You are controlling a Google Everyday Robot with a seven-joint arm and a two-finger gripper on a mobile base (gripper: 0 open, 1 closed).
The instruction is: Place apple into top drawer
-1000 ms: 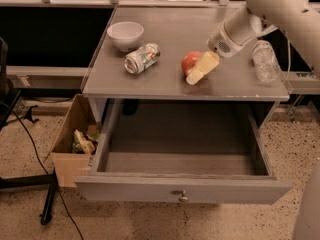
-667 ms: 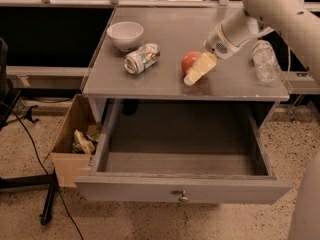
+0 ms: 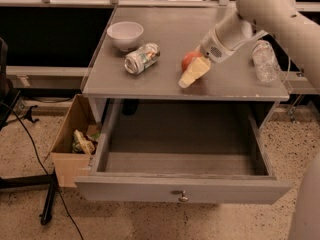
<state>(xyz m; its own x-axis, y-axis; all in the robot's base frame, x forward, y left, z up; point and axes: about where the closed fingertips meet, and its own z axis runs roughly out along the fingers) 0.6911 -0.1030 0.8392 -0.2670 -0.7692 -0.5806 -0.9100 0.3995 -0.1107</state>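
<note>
- The apple (image 3: 188, 59) sits on the tabletop (image 3: 160, 80), right of centre, beyond the top drawer (image 3: 180, 190), which stands pulled out to receive it.
- The gripper (image 3: 187, 78) slants down against the apple's near side, seemingly to grasp it; whether it has hold, I cannot tell.

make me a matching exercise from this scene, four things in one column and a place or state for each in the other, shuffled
Things:
1 bowl
2 can
3 drawer
4 pincer

Places or states:
A lying on its side
B pulled open
C far left of the tabletop
D right beside the apple

Pairs: 1-C, 2-A, 3-B, 4-D
</note>
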